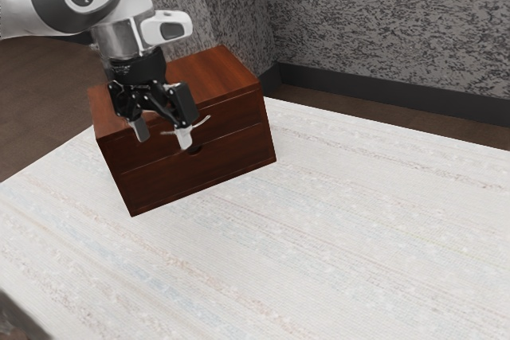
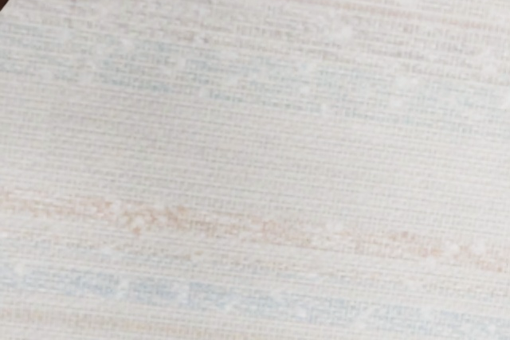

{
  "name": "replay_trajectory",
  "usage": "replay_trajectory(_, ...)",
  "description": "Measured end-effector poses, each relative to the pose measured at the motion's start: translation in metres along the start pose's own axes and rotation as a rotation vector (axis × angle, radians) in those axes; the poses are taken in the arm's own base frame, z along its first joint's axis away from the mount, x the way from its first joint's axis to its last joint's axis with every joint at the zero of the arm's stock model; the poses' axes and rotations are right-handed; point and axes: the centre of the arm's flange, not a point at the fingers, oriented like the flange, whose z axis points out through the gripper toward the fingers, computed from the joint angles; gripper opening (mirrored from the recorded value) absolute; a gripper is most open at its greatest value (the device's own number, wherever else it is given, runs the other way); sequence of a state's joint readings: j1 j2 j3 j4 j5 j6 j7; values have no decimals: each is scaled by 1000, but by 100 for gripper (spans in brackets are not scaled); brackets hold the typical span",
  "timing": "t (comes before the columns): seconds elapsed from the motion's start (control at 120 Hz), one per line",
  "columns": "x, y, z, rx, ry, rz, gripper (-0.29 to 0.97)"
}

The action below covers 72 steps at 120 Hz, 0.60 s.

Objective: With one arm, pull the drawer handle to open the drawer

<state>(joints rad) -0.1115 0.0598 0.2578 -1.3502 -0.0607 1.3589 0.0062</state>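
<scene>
Pincer (image 1: 163, 134): open, fingers (image 1: 185, 136) spread wide, held low so it can grab.
Handle (image 1: 199, 123): thin, silver, just by one finger.
Drawer (image 1: 231, 113): looks shut, needs pulling.

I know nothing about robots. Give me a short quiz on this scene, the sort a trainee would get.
1. True or false: the gripper has its two fingers standing apart.
2. Multiple choice: where is the gripper? A) in front of the wooden drawer box, near its thin handle; B) resting flat on the table, far from the box; C) on the box's top.
3. Fill in: the front of the box looks flush, so the drawer appears ____.

Key: 1 true; 2 A; 3 shut.
</scene>
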Motion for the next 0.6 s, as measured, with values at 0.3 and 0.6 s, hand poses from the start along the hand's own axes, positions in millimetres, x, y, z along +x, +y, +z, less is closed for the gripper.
replay_trajectory(0.3,-58,10,-119,-44,320,107,68)
replay_trajectory(0.6,-79,19,-154,66,415,462,68)
